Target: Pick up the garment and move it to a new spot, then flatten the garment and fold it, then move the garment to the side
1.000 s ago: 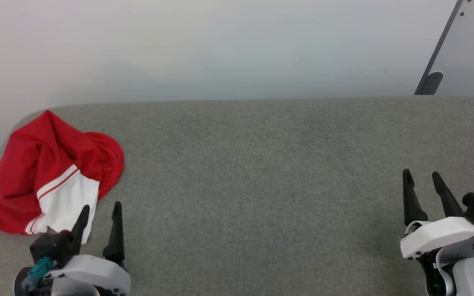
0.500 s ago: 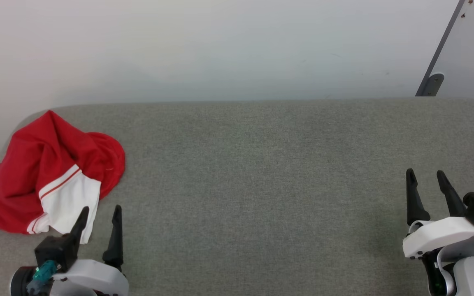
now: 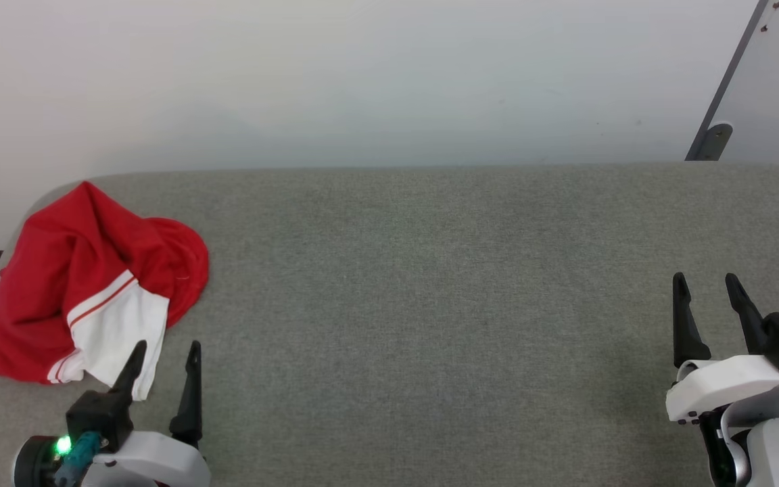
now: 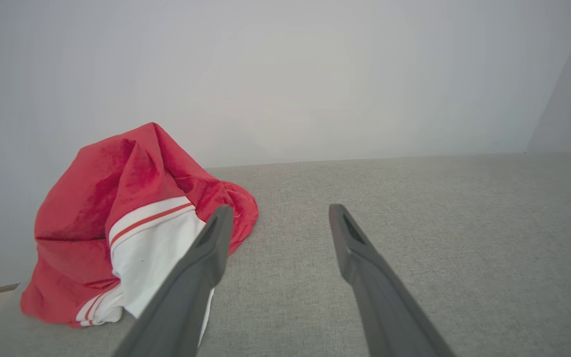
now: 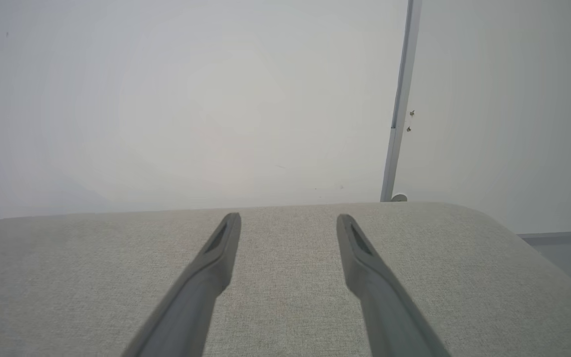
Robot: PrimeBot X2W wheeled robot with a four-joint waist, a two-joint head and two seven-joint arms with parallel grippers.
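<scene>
Crumpled garment (image 4: pixel 97 198), white cuff (image 4: pixel 151 248) edge hidden (behind left fingers (image 4: pixel 201 267)), sleeves indistinguishable

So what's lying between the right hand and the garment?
Bare grey table, seen in the head view: right hand far right, garment far left, nothing on the stretch between. The left hand sits off that line, close by the garment.

free: table (image 3: pixel 430 304) middle and right | obstacle: garment (image 3: pixel 58 270), left end
</scene>
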